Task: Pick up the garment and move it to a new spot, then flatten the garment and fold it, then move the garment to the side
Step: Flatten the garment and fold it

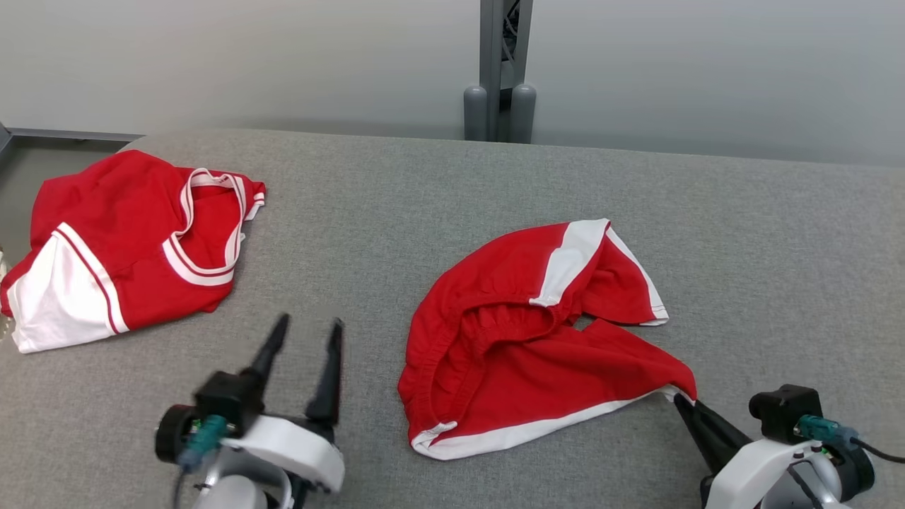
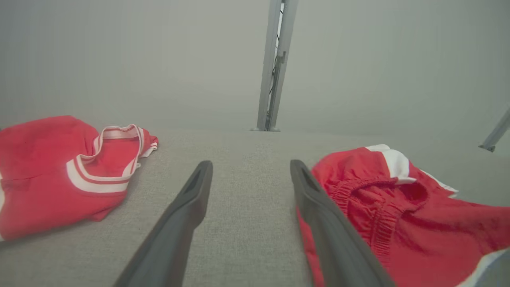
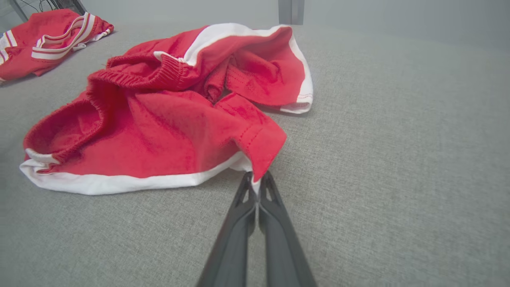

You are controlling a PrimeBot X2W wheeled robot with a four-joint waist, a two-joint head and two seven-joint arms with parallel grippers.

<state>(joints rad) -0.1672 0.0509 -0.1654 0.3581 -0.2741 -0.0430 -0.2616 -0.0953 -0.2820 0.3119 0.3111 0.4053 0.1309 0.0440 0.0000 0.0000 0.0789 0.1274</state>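
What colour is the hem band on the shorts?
White, against the red shorts; clearest in the right wrist view.
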